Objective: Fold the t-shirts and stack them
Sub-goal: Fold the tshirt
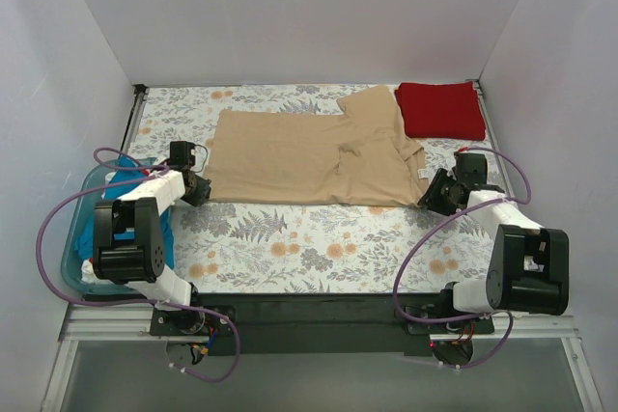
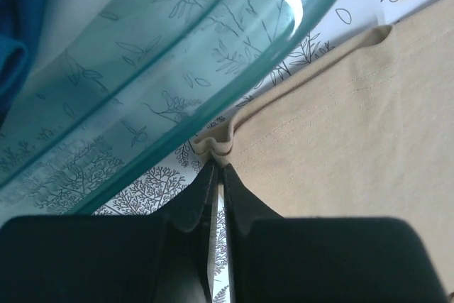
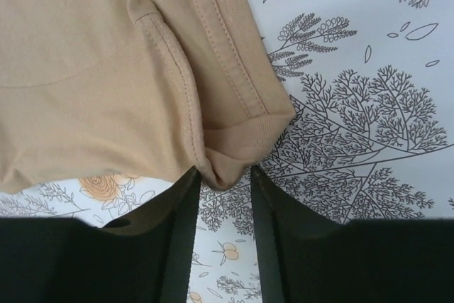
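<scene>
The left pincer (image 2: 218, 166) pinches the tan shirt (image 2: 355, 140) by its hem; the right pincer (image 3: 224, 172), jaws apart, straddles the opposite corner, probably readying a two-handed fold.

I see my left arm (image 1: 135, 229) and right arm (image 1: 526, 267) built alike: white shell links between chunky black joint housings. A purple cable (image 1: 42, 229) loops off each one down to its base, where thinner wires bunch. Both bases are bolted to a black plate (image 1: 309, 308) on a silver aluminium rail (image 1: 97, 320). The left gripper (image 2: 218, 169) and right gripper (image 3: 223, 173) carry matte black, wedge-shaped fingers (image 3: 177, 211).
</scene>
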Robot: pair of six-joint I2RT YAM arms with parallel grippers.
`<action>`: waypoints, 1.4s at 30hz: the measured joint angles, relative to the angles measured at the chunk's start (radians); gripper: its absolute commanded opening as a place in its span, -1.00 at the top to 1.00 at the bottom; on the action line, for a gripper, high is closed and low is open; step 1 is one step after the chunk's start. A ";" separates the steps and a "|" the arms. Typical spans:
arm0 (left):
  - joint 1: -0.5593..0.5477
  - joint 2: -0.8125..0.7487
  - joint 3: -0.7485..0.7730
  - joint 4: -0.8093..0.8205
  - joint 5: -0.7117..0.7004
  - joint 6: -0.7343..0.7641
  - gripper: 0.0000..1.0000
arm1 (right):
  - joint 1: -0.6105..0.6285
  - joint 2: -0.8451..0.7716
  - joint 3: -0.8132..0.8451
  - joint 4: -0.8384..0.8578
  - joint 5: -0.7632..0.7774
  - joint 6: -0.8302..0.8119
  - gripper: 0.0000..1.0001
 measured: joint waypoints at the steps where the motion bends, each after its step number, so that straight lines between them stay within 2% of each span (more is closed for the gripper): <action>1: 0.000 0.003 0.002 -0.002 -0.001 0.001 1.00 | 0.000 0.008 0.000 0.011 0.001 0.004 0.39; 7: 0.000 0.004 0.006 -0.010 -0.003 0.004 1.00 | 0.000 0.038 0.000 0.026 0.005 0.019 0.97; 13: 0.000 0.005 0.021 -0.050 -0.019 0.009 1.00 | -0.015 0.018 0.000 0.008 0.013 0.016 0.97; 23: 0.000 -0.008 0.027 -0.119 -0.024 0.011 1.00 | -0.110 -0.051 0.000 -0.101 0.003 0.015 0.97; 35: 0.000 -0.227 -0.030 -0.211 0.001 0.001 1.00 | -0.171 -0.218 -0.001 -0.238 -0.023 0.048 0.97; 42: 0.001 -0.364 -0.108 -0.257 0.011 -0.031 1.00 | -0.195 -0.261 -0.009 -0.341 -0.031 0.078 0.97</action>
